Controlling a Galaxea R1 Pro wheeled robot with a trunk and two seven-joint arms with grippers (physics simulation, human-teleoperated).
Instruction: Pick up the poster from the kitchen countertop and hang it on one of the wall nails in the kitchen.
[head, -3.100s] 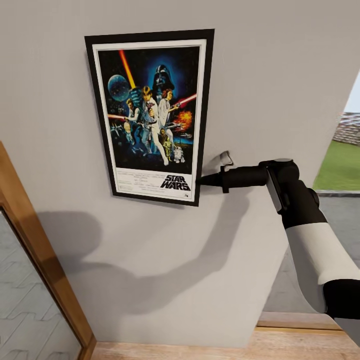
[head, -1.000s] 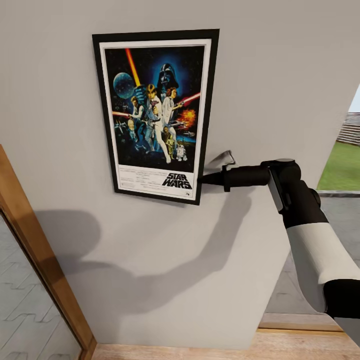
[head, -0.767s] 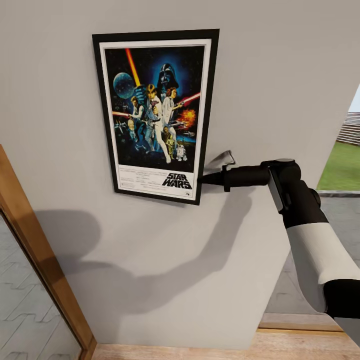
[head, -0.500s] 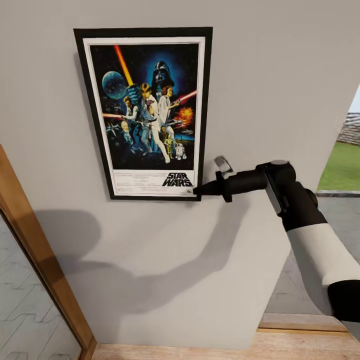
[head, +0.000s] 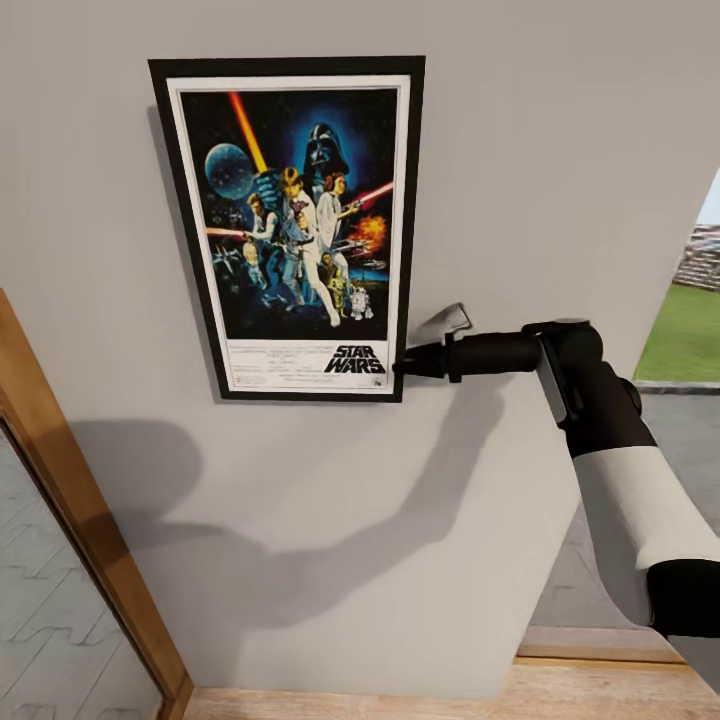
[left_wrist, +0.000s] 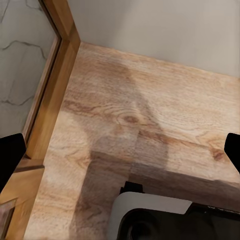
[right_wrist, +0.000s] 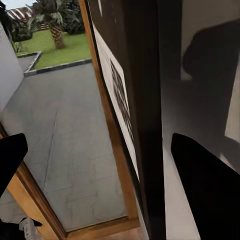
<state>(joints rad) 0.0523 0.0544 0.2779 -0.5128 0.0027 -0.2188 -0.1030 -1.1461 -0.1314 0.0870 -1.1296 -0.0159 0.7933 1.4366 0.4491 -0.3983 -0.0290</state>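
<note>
The poster (head: 290, 228), a black-framed Star Wars print, hangs upright and straight against the pale grey wall (head: 540, 150). My right gripper (head: 408, 363) is just beside its lower right corner, with its fingertips reaching the frame's edge. In the right wrist view the poster's dark frame edge (right_wrist: 145, 115) runs between the widely spread fingers of my right gripper (right_wrist: 110, 175), which is open. My left gripper (left_wrist: 120, 155) hangs low over the wood floor (left_wrist: 150, 100), open and holding nothing. The wall nail is hidden behind the poster. The countertop is out of view.
A wood-framed glass pane (head: 70, 520) slants along the wall's lower left. To the right of the wall, an opening (head: 690, 340) shows grass and paving outside. My arm's shadow lies on the wall below the poster. My base (left_wrist: 165, 220) sits on the floor.
The poster swung from a tilt to hanging straight and shifted slightly left. My right gripper let go of its lower right corner and drew back a little to the right.
</note>
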